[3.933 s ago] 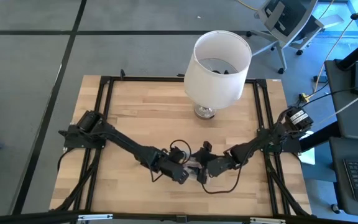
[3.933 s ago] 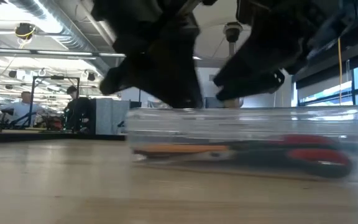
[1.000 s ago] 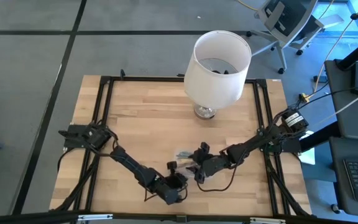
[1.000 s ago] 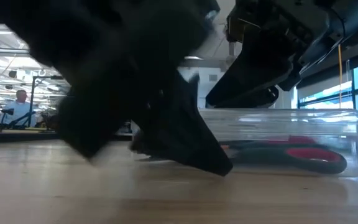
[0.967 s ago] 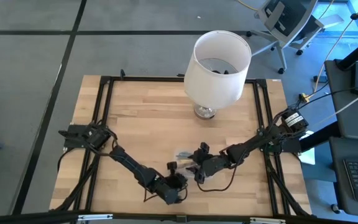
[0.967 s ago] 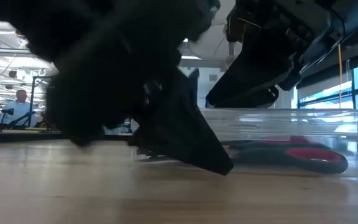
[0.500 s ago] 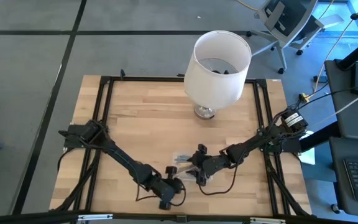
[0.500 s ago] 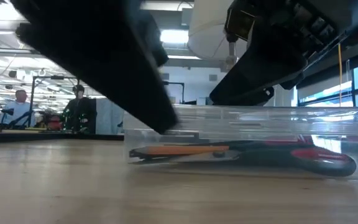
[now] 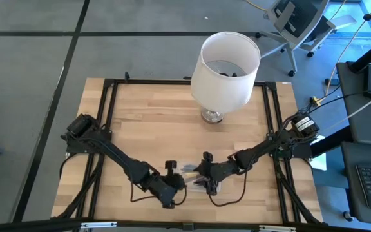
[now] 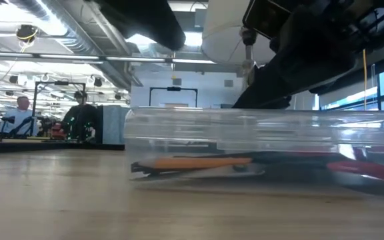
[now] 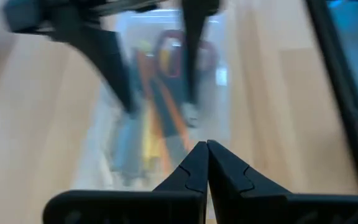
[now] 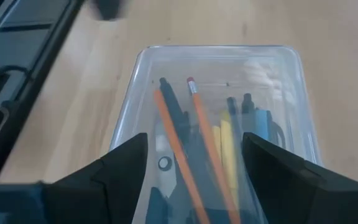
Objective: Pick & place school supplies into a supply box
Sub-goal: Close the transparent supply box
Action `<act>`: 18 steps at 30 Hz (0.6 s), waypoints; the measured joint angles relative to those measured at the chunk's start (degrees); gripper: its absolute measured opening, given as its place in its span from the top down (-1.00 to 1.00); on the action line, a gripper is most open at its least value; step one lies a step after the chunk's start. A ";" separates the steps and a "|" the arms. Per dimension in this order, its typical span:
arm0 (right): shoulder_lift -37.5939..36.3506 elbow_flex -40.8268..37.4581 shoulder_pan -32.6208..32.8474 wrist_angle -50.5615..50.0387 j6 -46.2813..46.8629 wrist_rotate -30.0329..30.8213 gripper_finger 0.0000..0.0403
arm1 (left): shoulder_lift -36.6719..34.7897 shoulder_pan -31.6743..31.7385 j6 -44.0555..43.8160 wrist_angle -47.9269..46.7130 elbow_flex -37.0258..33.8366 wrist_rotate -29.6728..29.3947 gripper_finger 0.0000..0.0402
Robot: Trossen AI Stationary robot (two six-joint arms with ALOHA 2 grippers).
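Note:
The clear supply box (image 9: 194, 178) lies on the table near its front edge, holding orange and yellow pencils (image 12: 205, 127), dark pens and red-handled scissors (image 11: 170, 52). My left gripper (image 11: 207, 149) is shut with nothing in it, raised above the table just left of the box (image 11: 166, 93). My right gripper (image 12: 194, 137) is open over the box's right end. One finger (image 12: 129, 165) is at a long wall and the other finger (image 12: 272, 168) is above the inside. My right gripper slants down from the table's right side over the box's right end, its fingers lying along the box. Whether a finger touches the wall (image 12: 122, 124) or the supplies, I cannot tell. My left gripper touches nothing.
A big white lampshade (image 9: 227, 67) on a lamp foot stands at the table's far middle. A black frame (image 9: 108, 103) runs along the table's edges. Bare wood (image 9: 147, 129) lies between the box and the lamp. People sit in the room beyond (image 10: 22, 113).
My left gripper, now shut, has risen from the tabletop in front of the box and left the low view. My right gripper has come down and turned a little. The box has shifted slightly and now shows larger and wider in the low view.

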 joint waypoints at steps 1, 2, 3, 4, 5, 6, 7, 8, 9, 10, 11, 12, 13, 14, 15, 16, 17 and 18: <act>0.00 0.00 0.00 0.04 -0.63 -0.65 -0.31 | 0.22 0.34 -0.19 -0.06 0.00 -0.83 1.00; 0.00 0.00 0.00 0.09 -0.77 -1.05 -0.31 | 0.57 0.83 -0.53 0.03 0.01 -1.06 0.99; 0.00 0.00 0.03 0.10 -0.77 -1.23 -0.31 | 0.95 1.35 -0.86 -0.05 0.02 -1.02 0.99; 0.00 0.00 0.04 0.12 -0.76 -1.22 -0.31 | 1.50 1.89 -1.08 -0.19 0.00 -0.66 0.99; 0.00 0.00 0.04 0.13 -0.73 -1.26 -0.31 | 2.23 2.49 -1.40 0.01 0.00 0.03 0.99; 0.00 0.00 0.04 0.14 -0.69 -1.26 -0.31 | 2.92 2.97 -1.43 0.08 0.00 0.67 0.99; 0.00 0.00 0.04 0.16 -0.62 -1.20 -0.31 | 3.62 3.36 -1.43 -0.10 0.00 1.43 0.99; 0.00 0.00 0.04 0.16 -0.42 -1.20 -0.31 | 4.30 3.73 -1.43 -0.09 0.00 2.62 1.00; 0.00 0.00 0.04 0.16 -0.23 -1.19 -0.31 | 4.95 4.00 -1.45 -0.05 0.00 4.05 1.00; 0.00 0.00 0.04 0.16 0.20 -1.16 -0.31 | 5.38 4.22 -1.51 -0.23 0.00 5.28 0.99; 0.00 0.00 0.04 0.24 0.54 -1.16 -0.31 | 5.53 4.33 -1.59 -0.37 0.05 6.01 0.99; -0.01 0.00 0.04 0.23 0.70 -1.19 -0.31 | 5.76 4.46 -1.78 -0.46 0.17 7.04 0.99; 0.00 0.00 0.05 0.21 0.71 -1.17 -0.31 | 5.89 4.45 -2.05 -0.50 0.22 7.30 0.99; 0.00 0.00 0.07 0.23 0.73 -1.06 -0.31 | 5.89 4.32 -2.07 -0.77 0.22 7.04 0.99; 0.00 0.00 0.07 0.22 0.79 -1.14 -0.31 | 5.89 4.24 -2.07 -0.85 0.22 6.88 0.99; 0.00 0.00 0.07 0.20 0.75 -1.11 -0.31 | 5.91 4.16 -2.29 -0.84 0.22 6.90 0.99; 0.00 0.00 0.07 0.20 0.77 -1.05 -0.31 | 5.85 4.12 -2.60 -0.91 0.22 6.84 1.00; 0.00 0.00 0.07 0.20 0.77 -1.07 -0.31 | 5.83 4.04 -2.90 -1.00 0.18 6.67 0.99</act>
